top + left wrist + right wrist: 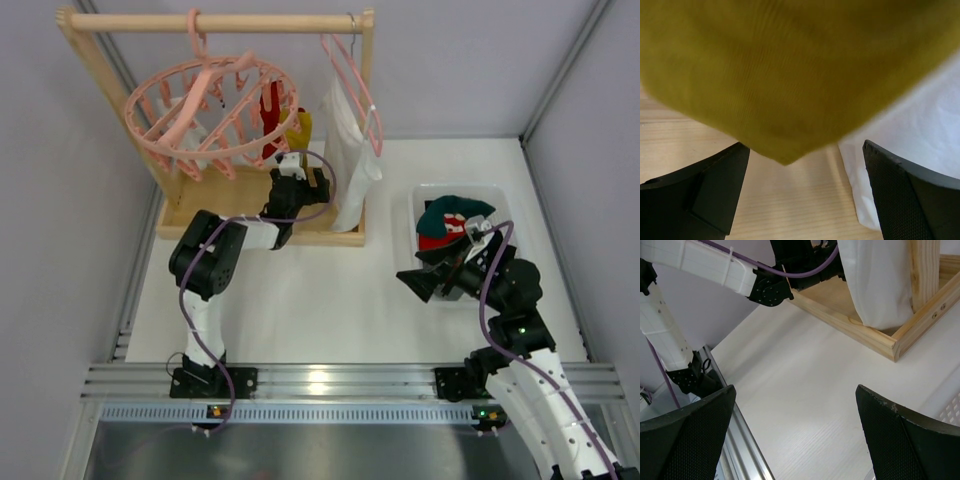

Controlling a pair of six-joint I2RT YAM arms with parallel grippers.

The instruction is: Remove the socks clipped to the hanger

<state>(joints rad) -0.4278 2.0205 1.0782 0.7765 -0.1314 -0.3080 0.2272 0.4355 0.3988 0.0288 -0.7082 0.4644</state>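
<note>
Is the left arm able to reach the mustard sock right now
Probably yes: the left gripper sits just below the mustard sock, jaws open either side of its hanging tip, with nothing in between.

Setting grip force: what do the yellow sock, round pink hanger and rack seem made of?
Yellow sock: soft matte knit, fine ribs visible. Round pink hanger: probably moulded plastic, smooth, uniform colour. Rack: pale bare-looking wood, grain lines show.

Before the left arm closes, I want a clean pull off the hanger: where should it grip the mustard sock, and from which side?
Probably the pointed lower tip of the mustard sock, approached from below. It hangs freely from the hanger with that tip pointing down, and the left gripper is open, with one finger on either side of the tip.
</note>
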